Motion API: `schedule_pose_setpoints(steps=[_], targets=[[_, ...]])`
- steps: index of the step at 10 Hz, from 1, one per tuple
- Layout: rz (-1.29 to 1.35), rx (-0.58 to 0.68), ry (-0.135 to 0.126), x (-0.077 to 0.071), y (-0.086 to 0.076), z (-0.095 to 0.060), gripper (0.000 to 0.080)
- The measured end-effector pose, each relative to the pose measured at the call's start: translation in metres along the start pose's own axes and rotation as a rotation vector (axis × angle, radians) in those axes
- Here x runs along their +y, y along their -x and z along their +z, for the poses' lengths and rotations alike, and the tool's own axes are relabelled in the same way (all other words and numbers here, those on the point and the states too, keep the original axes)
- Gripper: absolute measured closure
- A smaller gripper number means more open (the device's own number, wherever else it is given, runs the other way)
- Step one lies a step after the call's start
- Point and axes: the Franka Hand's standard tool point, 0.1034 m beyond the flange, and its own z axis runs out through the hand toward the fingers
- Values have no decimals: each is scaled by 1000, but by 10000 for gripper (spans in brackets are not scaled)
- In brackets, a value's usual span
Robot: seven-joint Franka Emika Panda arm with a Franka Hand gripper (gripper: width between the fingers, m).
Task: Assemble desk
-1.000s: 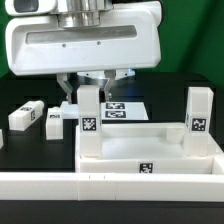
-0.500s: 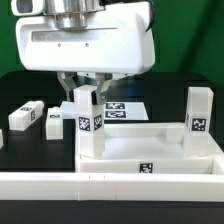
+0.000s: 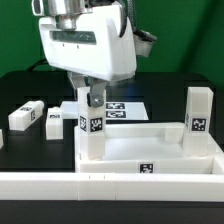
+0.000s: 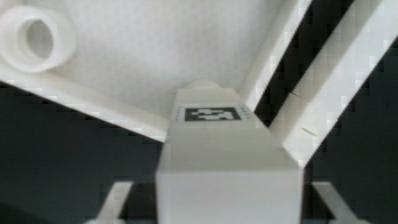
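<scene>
The desk slab point(image 3: 150, 150), white with a raised rim, lies at the front of the black table. Two white legs stand upright on it: one at the exterior view's left point(image 3: 90, 130), one at its right point(image 3: 198, 118). My gripper point(image 3: 88, 93) hangs straight above the left leg, its fingers straddling the leg's top. In the wrist view the leg point(image 4: 222, 150) rises between my fingers point(image 4: 121, 200), and the gripper point(image 4: 222, 205) is closed on it. The slab point(image 4: 160, 50) with a round hole shows behind. Two loose legs point(image 3: 25, 117) point(image 3: 55, 120) lie on the table at the left.
The marker board point(image 3: 128, 108) lies flat behind the slab. A long white rail point(image 3: 100, 186) runs along the front edge. The wide white gripper housing point(image 3: 85, 45) hides the table area behind the left leg.
The gripper hand has turned about its vertical axis over the left leg, from facing square-on to angled. The leg has turned with it, and the other parts stand as before.
</scene>
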Motion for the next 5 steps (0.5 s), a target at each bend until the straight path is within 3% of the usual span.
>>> schedule_pose_setpoints(steps=[5], targets=[[226,0,-2,0,0,0,507]])
